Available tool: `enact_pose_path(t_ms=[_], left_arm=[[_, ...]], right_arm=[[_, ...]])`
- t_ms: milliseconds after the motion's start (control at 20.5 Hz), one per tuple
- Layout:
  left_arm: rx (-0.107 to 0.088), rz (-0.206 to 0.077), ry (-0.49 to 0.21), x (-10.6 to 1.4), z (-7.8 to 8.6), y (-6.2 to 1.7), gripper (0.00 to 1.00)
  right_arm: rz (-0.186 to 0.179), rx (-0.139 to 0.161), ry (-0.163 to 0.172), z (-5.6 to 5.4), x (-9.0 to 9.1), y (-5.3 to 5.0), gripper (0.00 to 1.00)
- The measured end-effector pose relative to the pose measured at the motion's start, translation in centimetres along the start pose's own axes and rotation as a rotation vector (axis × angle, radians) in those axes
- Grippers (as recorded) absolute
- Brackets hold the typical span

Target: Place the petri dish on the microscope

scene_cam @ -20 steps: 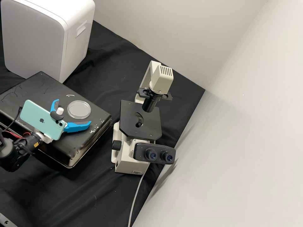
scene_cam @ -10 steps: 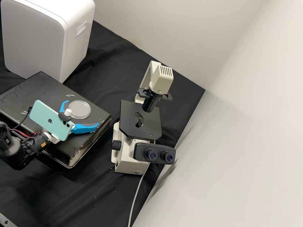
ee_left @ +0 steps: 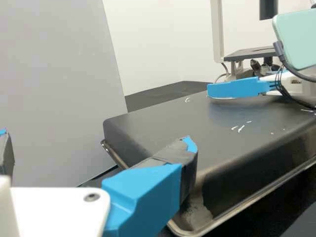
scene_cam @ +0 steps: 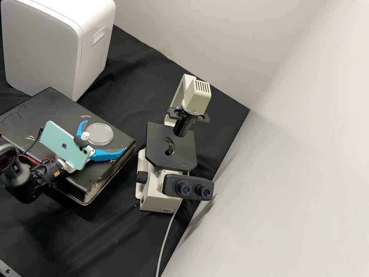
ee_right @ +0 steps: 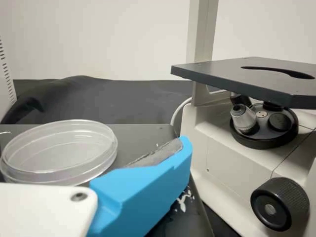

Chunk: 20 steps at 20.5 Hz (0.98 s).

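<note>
Right pincer (scene_cam: 103, 135) is seen left of centre in the high view, spread wide above the black tray (scene_cam: 42, 111). Its two blue fingers (scene_cam: 103, 154) are set one on each side of the petri dish (scene_cam: 98, 133). The dish lies flat on the tray top, near the tray's right corner. Nothing is gripped, and a gap is visible between the lower finger and the dish. A teal phone (scene_cam: 63, 145) is carried on the wrist. The microscope (scene_cam: 153, 192) stands at frame centre, just right of the tray, and the dish has not yet been set on its black stage (scene_cam: 157, 148). A white appliance (scene_cam: 54, 42) occupies the upper left corner, and a black cloth (scene_cam: 115, 238) covers the bench.

In the left wrist view, the left pincer (ee_left: 96, 140) is held fully apart with nothing between its fingers. One taped fingertip (ee_left: 185, 153) is placed at the tray's near corner; contact cannot be determined. Across the tray top, the right pincer's finger and the phone are visible, with the stage beyond them.

In the right wrist view, the clear dish rests on the tray just beside the inner face of the near blue finger; contact cannot be determined. Behind it, the stage is seen edge-on above the objective turret (ee_right: 261, 123), with the focus knob (ee_right: 279, 202) lower on the body.
</note>
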Motion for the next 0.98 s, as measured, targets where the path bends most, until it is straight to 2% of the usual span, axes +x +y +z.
enact_pose_path(t_ms=[147, 195, 977], left_arm=[[0.000, 0.000, 0.000, 0.00, 0.00, 0.00, 1.00], [0.000, 0.000, 0.000, 0.00, 0.00, 0.00, 1.00], [0.000, 0.000, 0.004, 0.02, -0.07, 0.01, 1.00]], right_arm=[[-0.005, -0.005, 0.010, -0.27, 0.11, -0.21, 1.00], [-0.010, -0.006, 0.015, -0.32, 0.24, -0.44, 0.00], [-0.015, 0.002, 0.022, -0.27, 0.30, -0.58, 0.00]])
